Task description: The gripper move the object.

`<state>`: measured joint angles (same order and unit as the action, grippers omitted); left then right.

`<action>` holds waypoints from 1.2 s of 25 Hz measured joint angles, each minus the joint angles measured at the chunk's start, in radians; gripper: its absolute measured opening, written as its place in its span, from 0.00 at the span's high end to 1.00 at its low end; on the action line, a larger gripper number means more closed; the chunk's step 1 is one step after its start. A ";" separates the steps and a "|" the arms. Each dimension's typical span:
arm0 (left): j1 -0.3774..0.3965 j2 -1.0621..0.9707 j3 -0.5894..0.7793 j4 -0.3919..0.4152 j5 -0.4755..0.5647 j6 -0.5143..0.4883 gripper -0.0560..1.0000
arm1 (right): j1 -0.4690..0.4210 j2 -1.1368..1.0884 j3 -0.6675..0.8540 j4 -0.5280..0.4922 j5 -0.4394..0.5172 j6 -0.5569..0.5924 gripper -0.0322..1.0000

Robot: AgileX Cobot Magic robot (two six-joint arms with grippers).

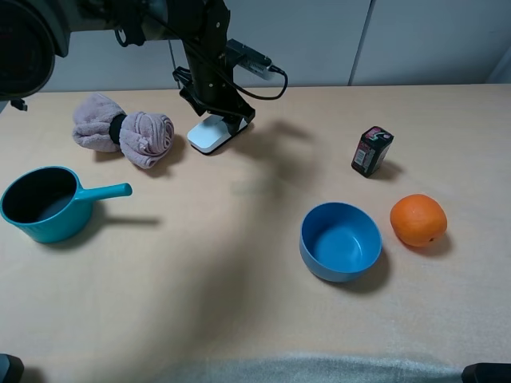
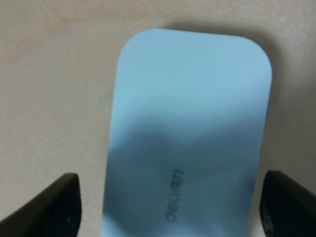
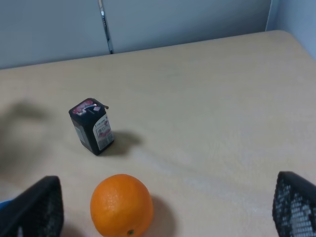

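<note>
The white case (image 1: 209, 136) lies flat on the table (image 1: 239, 311), close to its far edge and on the left half. My left gripper (image 2: 175, 212) hangs directly over the case, with the fingers (image 2: 59, 210) spread on both long sides and not pinching it. On one side I see a strip of table between finger and case; on the other side the finger stands just beside the edge, and I cannot tell if it touches. The case's rounded short end is free.

To the left, the pink towel (image 1: 124, 132) is near the case but apart from it. Toward the front there is a wide stretch of bare table top. The teal saucepan (image 1: 44, 203) is at front left. The small dark box (image 1: 372, 150), the blue bowl (image 1: 341, 241) and the orange (image 1: 417, 219) are well apart on the right.

My right gripper (image 3: 168, 212) has its fingers spread wide, with the orange well beyond and below them.
</note>
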<state>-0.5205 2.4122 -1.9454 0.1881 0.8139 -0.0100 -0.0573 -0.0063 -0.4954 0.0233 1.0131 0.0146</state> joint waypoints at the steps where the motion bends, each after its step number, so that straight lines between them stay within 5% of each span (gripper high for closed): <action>1: 0.000 0.000 0.000 0.000 0.001 0.004 0.24 | 0.000 0.000 0.000 0.000 0.000 0.000 0.32; 20: -0.021 -0.148 0.000 -0.030 0.008 0.021 0.24 | 0.000 0.000 0.000 0.000 0.000 0.000 0.32; 30: -0.021 -0.296 0.000 -0.030 0.138 0.021 0.24 | 0.000 0.000 0.000 0.000 0.000 0.000 0.32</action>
<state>-0.5414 2.1160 -1.9454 0.1580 0.9519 0.0115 -0.0573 -0.0063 -0.4954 0.0233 1.0131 0.0146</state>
